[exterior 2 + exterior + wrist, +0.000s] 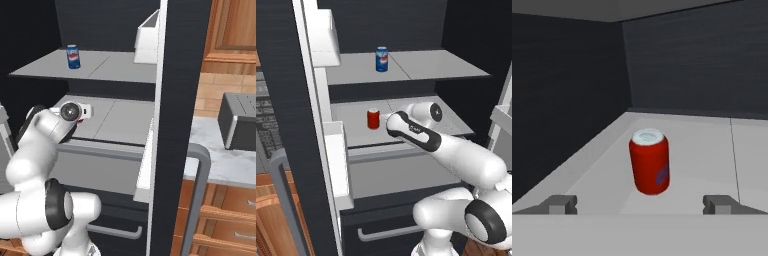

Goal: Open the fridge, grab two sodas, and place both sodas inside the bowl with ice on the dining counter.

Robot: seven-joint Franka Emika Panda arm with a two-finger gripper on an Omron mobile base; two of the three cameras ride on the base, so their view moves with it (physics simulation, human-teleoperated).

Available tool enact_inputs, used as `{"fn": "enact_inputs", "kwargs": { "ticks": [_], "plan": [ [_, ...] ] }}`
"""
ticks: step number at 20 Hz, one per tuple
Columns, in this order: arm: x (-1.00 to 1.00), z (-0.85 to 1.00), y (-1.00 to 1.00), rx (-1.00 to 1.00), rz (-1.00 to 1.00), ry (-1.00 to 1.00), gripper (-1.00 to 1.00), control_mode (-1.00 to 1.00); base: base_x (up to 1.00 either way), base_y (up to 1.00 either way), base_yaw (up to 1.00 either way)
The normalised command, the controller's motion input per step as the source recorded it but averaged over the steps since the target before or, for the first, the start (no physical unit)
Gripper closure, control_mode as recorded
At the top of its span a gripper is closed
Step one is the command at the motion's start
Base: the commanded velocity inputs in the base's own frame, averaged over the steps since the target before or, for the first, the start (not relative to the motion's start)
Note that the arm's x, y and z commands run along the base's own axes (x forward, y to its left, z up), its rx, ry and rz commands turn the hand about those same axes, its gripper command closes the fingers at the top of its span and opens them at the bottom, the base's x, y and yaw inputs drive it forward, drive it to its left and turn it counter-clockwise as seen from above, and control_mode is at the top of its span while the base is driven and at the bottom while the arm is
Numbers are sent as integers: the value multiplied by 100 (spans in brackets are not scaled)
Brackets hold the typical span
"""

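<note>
Red soda (pixel 649 161), upright on lower fridge shelf (pixel 702 150), ahead between spread-wide empty gripper (pixel 640 204) tips: advance level, centred, before clamping mid-body.

Glossy white arm (pixel 466 160) built of rounded, bulbous segments, with black bands and round dark caps at the joints; pincer (pixel 641 204) has small grey tips.

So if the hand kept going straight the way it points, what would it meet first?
Most likely the red can, upright on the lower shelf, ahead between the open hand's fingertips; depth is uncertain.
</note>
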Motion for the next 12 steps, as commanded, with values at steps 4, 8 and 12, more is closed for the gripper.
{"fn": "enact_inputs", "kwargs": {
  "ticks": [4,8,12],
  "plan": [
    [18,0,0,0,0,0,-100,-100,0,0,0],
    [39,0,0,0,0,3,-100,-100,0,0,0],
    [42,0,9,0,0,7,-100,-100,0,0,0]
  ]
}}
